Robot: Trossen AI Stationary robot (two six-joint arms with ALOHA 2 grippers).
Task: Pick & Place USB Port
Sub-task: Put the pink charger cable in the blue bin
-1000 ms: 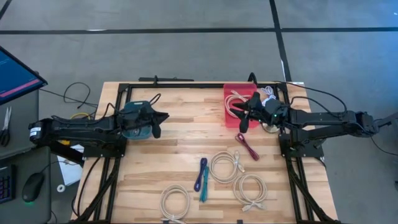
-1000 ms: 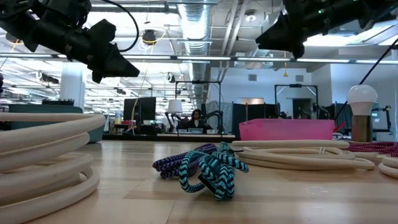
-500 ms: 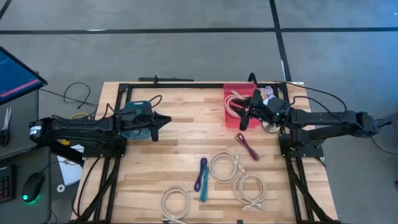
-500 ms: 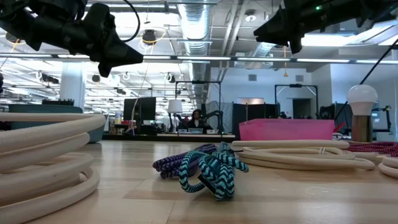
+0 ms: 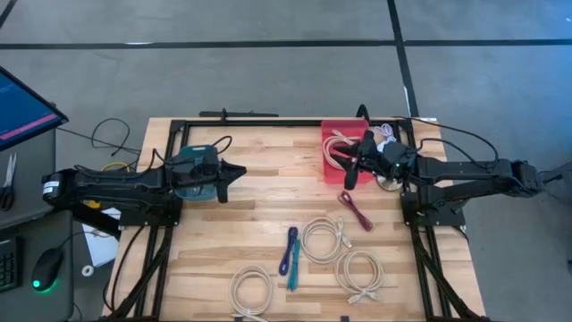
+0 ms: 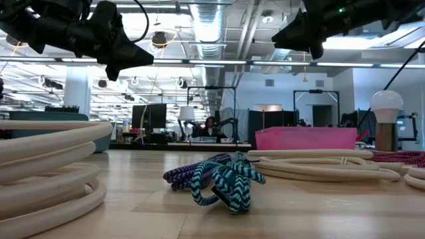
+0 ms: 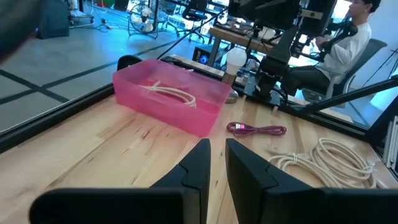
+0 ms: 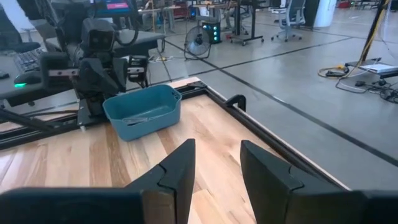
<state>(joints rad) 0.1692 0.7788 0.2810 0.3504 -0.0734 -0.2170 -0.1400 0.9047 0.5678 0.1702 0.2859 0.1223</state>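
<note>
Several coiled cables lie flat on the wooden table: a maroon one (image 5: 355, 210) (image 7: 256, 129), a blue one (image 5: 288, 250), a teal braided one (image 5: 294, 268) (image 6: 227, 184) and three white coils (image 5: 323, 240). A pink bin (image 5: 338, 143) (image 7: 171, 99) at the far right holds a white cable. A teal bin (image 5: 195, 170) (image 8: 143, 111) stands at the left. My left gripper (image 5: 239, 170) (image 7: 216, 152) hovers beside the teal bin, fingers nearly together, holding nothing. My right gripper (image 5: 349, 174) (image 8: 216, 155) hangs open and empty by the pink bin's near edge.
A lamp with a round bulb (image 6: 387, 126) stands at the table's right, behind the right arm. A black metal frame (image 5: 268, 122) borders the table. Bare wood lies between the two bins. Desks, other robot rigs and a seated person (image 7: 351, 37) show beyond the table.
My left gripper has kept its fingers nearly together and has risen a little, staying beside the teal bin. The cables and bins have not moved.
</note>
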